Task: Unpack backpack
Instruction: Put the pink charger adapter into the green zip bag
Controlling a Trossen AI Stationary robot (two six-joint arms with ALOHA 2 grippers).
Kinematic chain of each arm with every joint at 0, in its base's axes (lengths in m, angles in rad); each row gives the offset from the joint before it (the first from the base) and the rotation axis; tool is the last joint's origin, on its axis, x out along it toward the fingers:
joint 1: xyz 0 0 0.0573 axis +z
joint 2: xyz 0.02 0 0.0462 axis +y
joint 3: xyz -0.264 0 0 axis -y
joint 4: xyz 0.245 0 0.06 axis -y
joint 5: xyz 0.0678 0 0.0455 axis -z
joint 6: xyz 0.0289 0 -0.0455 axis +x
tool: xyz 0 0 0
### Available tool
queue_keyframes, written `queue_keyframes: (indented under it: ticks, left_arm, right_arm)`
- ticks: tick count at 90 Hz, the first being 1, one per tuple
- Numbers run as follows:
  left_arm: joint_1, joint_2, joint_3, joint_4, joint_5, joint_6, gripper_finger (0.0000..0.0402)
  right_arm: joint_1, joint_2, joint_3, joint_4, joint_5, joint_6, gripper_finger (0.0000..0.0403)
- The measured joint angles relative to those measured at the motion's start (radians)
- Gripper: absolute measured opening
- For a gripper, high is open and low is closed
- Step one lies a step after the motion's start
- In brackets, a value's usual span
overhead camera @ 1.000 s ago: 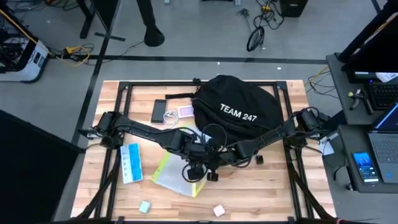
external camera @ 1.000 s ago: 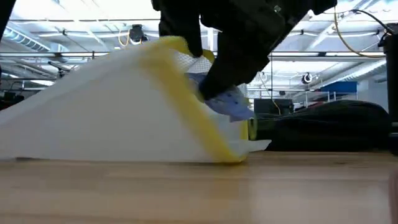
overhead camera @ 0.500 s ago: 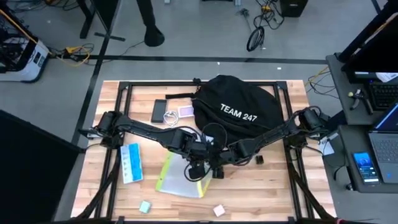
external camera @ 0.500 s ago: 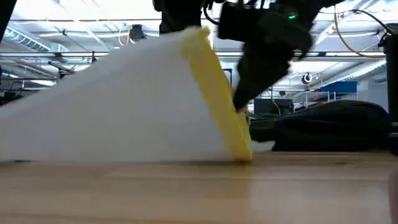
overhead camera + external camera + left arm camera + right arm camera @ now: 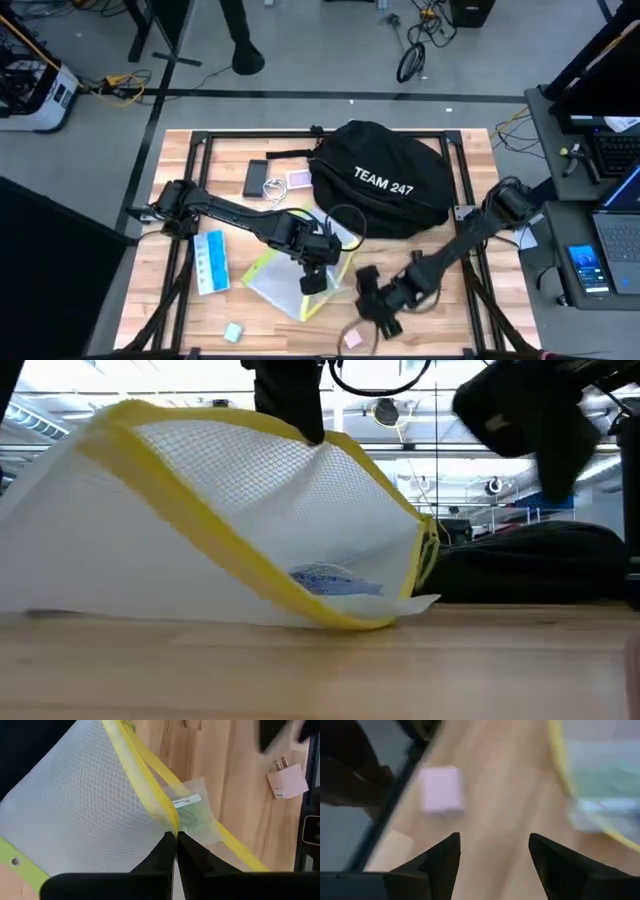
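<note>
Left tool (image 5: 175,840) pinches the yellow zip edge of a mesh pouch (image 5: 285,280), lifting it off the worktop (image 5: 450,310). Right tool (image 5: 492,845), fingers spread, hovers near a pink charger (image 5: 441,789). Backpack (image 5: 385,180) lies beyond both tools.

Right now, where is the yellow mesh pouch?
In the high view, the mesh pouch lies on the table's front middle, just in front of the backpack, pinched by the left hand.

One camera looks straight down on the whole table (image 5: 440,300), one sits low at the table top looking across very near the mesh pouch (image 5: 240,530), and each wrist camera looks close down; all see that pouch.
</note>
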Motion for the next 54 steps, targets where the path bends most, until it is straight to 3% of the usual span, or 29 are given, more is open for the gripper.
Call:
queue_keyframes:
  ticks: [22,54]
  left_arm:
    - [0.001,0.0,0.0,-0.004,-0.001,0.003,0.0]
    - [0.0,0.0,0.0,-0.007,-0.003,0.001,0.0]
  right_arm:
    - [0.041,0.143,0.027,0.325,0.005,-0.004,0.0232]
    - [0.047,0.205,0.09,0.214,-0.04,0.033,0.0273]
